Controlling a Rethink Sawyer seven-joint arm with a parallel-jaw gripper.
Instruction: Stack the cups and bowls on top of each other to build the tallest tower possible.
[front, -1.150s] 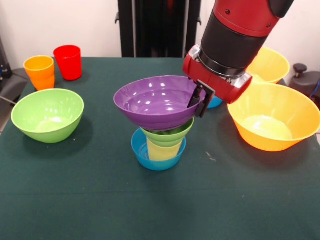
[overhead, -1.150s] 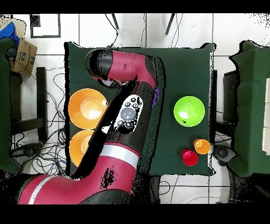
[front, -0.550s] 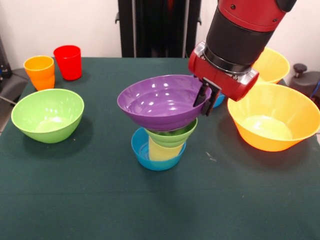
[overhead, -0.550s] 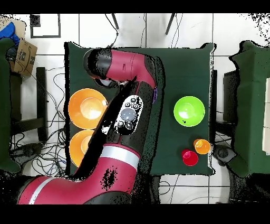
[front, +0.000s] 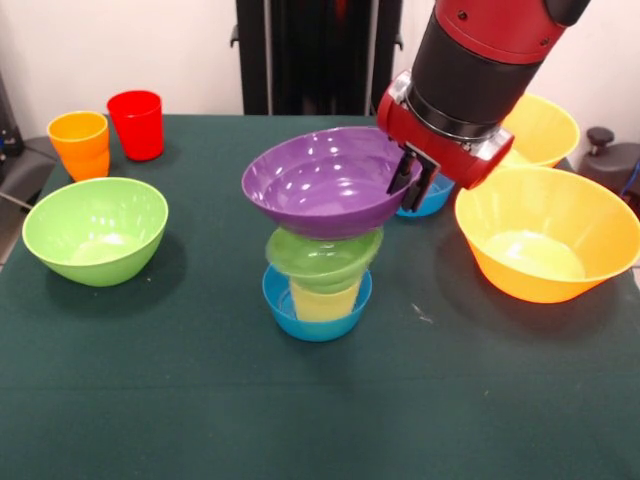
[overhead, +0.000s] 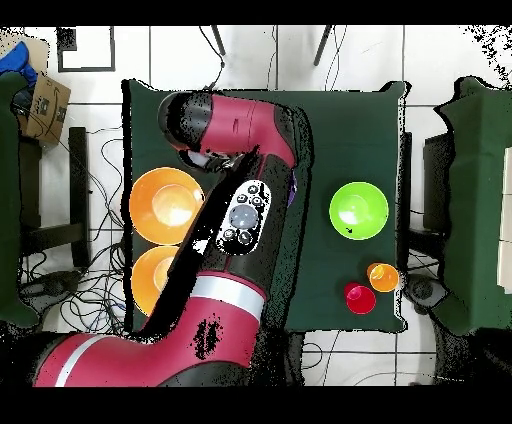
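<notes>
1. We see the gripper (front: 412, 178) clamped on the right rim of the purple bowl (front: 322, 182), holding it tilted.
2. The bowl sits just above the tower (front: 318, 282): blue bowl (front: 282, 300), yellow cup (front: 325, 300), small green bowl (front: 318, 256).

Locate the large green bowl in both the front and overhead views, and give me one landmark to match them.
Front view: the large green bowl sits at the left, alone on the green table, just in front of the orange cup.
Overhead view: the same bowl is at the right of centre, clear of the arm.
Shared landmark: the red cup, beside the orange cup.
</notes>
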